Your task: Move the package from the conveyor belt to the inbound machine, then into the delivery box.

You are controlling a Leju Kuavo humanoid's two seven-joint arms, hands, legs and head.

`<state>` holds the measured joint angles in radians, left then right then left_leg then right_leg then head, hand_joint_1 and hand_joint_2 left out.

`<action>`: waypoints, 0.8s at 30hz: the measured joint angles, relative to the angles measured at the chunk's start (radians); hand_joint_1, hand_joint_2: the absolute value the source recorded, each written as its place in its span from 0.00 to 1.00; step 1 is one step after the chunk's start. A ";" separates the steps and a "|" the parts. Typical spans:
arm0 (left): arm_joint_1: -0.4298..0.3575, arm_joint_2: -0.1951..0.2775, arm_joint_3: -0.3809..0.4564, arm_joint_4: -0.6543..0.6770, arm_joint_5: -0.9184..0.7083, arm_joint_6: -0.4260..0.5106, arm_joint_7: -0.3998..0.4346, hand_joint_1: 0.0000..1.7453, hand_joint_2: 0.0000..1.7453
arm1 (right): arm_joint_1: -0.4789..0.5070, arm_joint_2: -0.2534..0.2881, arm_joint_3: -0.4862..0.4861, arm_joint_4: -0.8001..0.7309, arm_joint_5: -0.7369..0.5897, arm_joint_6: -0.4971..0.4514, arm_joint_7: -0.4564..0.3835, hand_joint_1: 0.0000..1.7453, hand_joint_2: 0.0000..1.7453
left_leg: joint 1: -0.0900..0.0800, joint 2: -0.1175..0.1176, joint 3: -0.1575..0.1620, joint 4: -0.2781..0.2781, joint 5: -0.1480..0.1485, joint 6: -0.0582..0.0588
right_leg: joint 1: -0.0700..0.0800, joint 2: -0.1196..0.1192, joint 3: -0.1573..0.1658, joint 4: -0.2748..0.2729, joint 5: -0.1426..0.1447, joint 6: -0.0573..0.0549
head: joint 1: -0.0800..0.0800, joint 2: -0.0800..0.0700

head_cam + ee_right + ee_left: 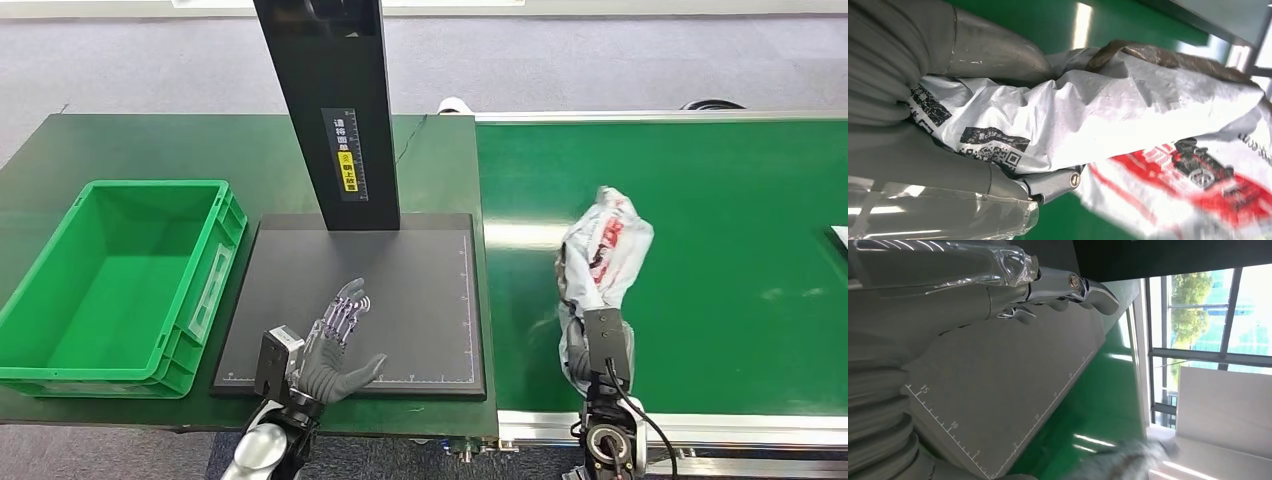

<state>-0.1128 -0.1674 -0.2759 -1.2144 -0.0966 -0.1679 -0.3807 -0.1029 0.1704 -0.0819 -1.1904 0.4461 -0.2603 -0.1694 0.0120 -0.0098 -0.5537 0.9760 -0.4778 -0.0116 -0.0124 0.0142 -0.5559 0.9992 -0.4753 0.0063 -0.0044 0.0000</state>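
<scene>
Package: a crumpled white plastic mailer bag with red and black print (603,250) lies over the green conveyor belt (740,220), its near end at the right hand (590,345).
Right hand: closed around the bag's near end; in the right wrist view the grey thumb and a finger (1048,182) clamp the film beside a printed code (whether the bag is already lifted off the belt cannot be told).
Left hand: the left hand (335,350) holds nothing, fingers spread, hovering low over the black ruled scanning plate of the inbound machine (420,290); contact with the plate cannot be judged.
Done: the grasp on the package appears secured.
Left to do: the carry to the scanning plate beneath the black upright column (335,110), then the transfer into the green plastic delivery box (120,290), which stands on the dark green tabletop (150,150) just beside the plate and contains nothing visible.
Hidden: most of the right hand's fingers lie under the bag; a white object at the belt's far right edge (838,238) is cut off.
Blurred: the far end of the bag in both wrist views.
</scene>
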 joint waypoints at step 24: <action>-0.031 0.019 -0.012 0.014 0.042 0.010 -0.067 0.00 1.00 | 0.062 -0.002 0.127 -0.295 0.062 -0.083 -0.306 1.00 1.00 | -0.001 -0.001 -0.003 0.000 0.000 0.000 | -0.001 0.000 -0.003 0.000 0.000 0.000 | 0.000 0.000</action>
<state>-0.1438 -0.1480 -0.2875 -1.2003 -0.0547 -0.1577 -0.4478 -0.0409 0.1683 0.0452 -1.4851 0.5084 -0.3436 -0.4752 0.0114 -0.0105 -0.5566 0.9760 -0.4778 -0.0116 -0.0130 0.0139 -0.5586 0.9990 -0.4755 0.0065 -0.0045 0.0000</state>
